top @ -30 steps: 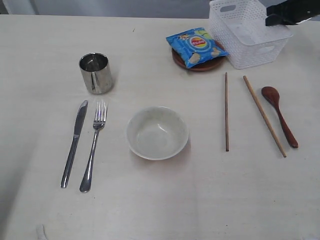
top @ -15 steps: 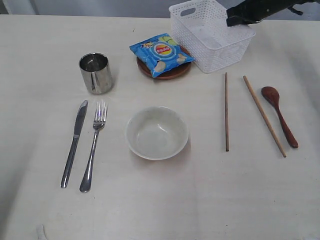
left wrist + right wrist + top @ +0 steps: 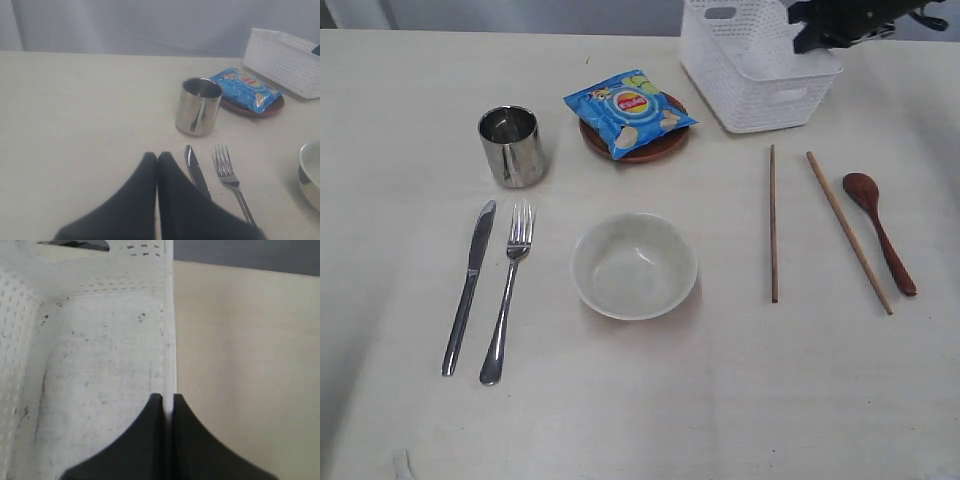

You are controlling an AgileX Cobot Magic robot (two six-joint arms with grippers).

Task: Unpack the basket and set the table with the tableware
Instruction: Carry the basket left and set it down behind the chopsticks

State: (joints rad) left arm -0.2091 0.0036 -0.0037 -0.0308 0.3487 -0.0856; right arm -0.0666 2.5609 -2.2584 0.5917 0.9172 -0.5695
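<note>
Open bench (image 3: 720, 420) is stretching along the near edge and far left, and a lane is running between bowl (image 3: 634, 265) and chopsticks (image 3: 772, 223), while cup (image 3: 511, 146), knife (image 3: 468, 287), fork (image 3: 507, 292), spoon (image 3: 880, 230), chip bag (image 3: 629, 111) and basket (image 3: 757, 70) are standing in the way.

The right gripper (image 3: 167, 398) has its jaws pinched on a wall of the basket (image 3: 100, 355), while the left gripper (image 3: 157, 156) holds its jaws pressed together, empty.

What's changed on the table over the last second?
The right gripper, shut on the basket rim, dragged it left in the exterior view, then slightly back right. The plate and chip bag slid left. The cup, knife, fork, bowl, chopsticks, spoon stayed put.
</note>
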